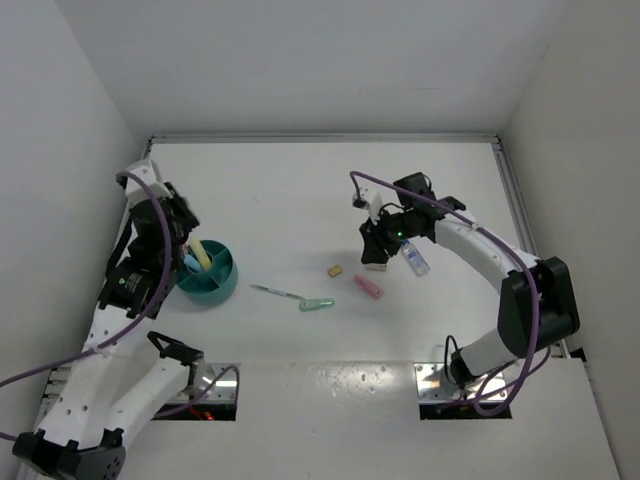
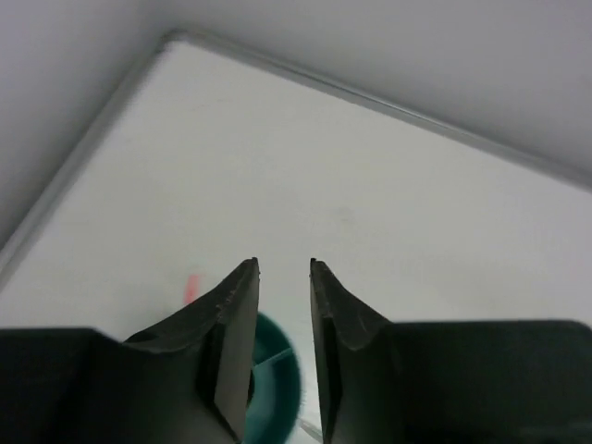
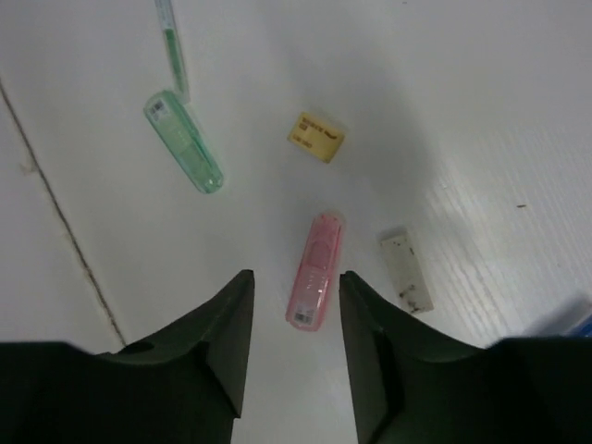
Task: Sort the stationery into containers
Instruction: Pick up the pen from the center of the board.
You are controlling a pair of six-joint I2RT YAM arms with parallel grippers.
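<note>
From high up at the near side we look down on the whole table (image 1: 300,200). Our left wrist view looks low across to the far corner, with the teal cup (image 2: 277,379) just under it. Our right wrist view looks down close at the pink marker (image 3: 316,268). Both things show from above too.

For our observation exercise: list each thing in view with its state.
left gripper: slightly open, empty.
right gripper: open, empty, above pink marker.
teal cup: upright, holds yellow marker and light-blue marker.
pink marker: lying flat.
green marker: lying flat.
green pen: lying flat.
tan eraser: lying flat.
pale eraser: lying flat.
bottle: on its side, blue cap on.
</note>
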